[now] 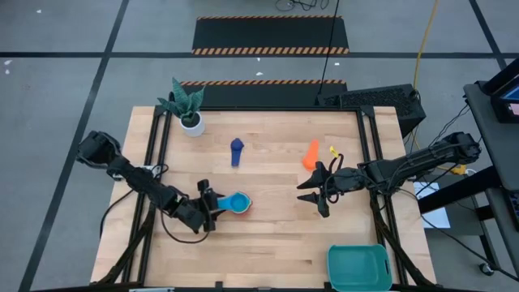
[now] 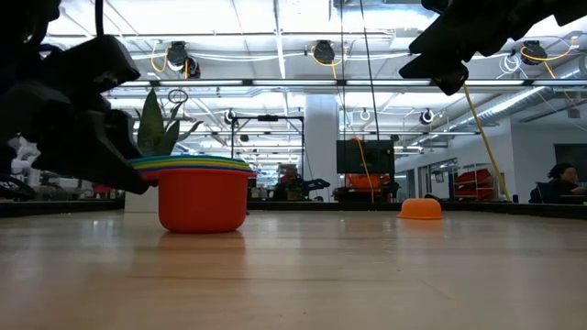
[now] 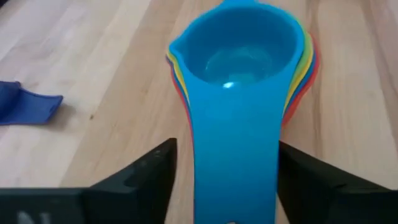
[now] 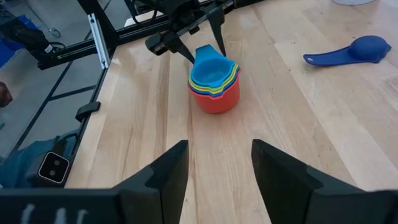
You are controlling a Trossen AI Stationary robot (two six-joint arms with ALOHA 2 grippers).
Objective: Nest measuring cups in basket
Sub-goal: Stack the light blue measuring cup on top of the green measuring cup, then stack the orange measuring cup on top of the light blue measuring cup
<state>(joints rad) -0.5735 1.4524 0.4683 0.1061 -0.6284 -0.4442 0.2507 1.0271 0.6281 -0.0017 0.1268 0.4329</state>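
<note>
A nested stack of measuring cups stands on the table, red outermost, with a light blue cup on top. My left gripper is open at the stack's left, its fingers on either side of the blue cup's handle. My right gripper is open in the air at centre right, nothing between its fingers. A navy cup and an orange cup lie apart on the far half. The teal basket sits at the near right corner. My left gripper has the blue cup's flat handle between its open fingers, coming slanting down from the table's left, along the handle. A thin strip of table shows beside one finger; whether the other finger touches the handle I cannot tell. The cup sits nested in the stack.
A white plant pot stands at the far left corner. The orange cup rests dome up. Bare wood lies between the stack and the basket. Black frame rails run along both table sides.
</note>
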